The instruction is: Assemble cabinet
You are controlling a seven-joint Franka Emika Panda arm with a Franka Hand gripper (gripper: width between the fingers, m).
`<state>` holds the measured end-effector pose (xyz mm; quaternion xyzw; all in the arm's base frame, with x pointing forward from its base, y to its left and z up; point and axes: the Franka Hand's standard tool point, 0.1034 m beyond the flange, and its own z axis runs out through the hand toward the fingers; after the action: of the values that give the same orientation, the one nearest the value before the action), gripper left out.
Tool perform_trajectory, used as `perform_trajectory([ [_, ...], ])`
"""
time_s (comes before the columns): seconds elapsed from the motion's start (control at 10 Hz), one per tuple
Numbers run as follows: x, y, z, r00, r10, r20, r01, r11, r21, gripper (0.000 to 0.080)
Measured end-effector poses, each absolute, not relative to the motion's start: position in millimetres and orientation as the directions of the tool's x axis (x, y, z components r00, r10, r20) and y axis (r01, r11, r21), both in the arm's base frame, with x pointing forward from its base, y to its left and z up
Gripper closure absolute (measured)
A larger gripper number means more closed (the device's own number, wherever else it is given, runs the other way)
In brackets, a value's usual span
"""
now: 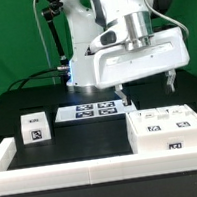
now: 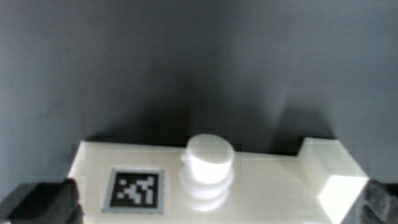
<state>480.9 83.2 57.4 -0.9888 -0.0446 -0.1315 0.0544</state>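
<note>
Two views. Exterior: the gripper [image 1: 146,90] hangs with its jaws spread wide and nothing between them, just above the cabinet box [image 1: 170,132] at the exterior view's right. The box's lower front meets the front rail [image 1: 66,173]; can't tell if they touch. A small tagged block [image 1: 34,129] sits well apart at the left. The marker board [image 1: 91,111] lies between, one end behind a finger. Wrist: blurry white cabinet top, cut off by the frame, with one tag [image 2: 137,188], a round peg [image 2: 210,160] and a raised part [image 2: 331,165]. Dark fingertips [image 2: 39,203] barely show at the edge.

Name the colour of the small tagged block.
Small block: white, black-and-white tag; best in the exterior view.
</note>
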Motion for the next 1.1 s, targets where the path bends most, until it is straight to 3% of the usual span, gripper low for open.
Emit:
perform_trajectory([
  [0.1, 482.4, 87.0, 52.5, 0.962, -0.033, 0.272, 0.0, -0.993, -0.119, 0.0002],
  [0.8, 481.1, 86.2, 45.1, 0.959, -0.05, 0.279, -0.017, -0.993, -0.118, 0.0002],
  [1.1, 492.5, 87.7, 21.1, 0.962, -0.065, 0.266, -0.032, -0.991, -0.127, 0.0002],
])
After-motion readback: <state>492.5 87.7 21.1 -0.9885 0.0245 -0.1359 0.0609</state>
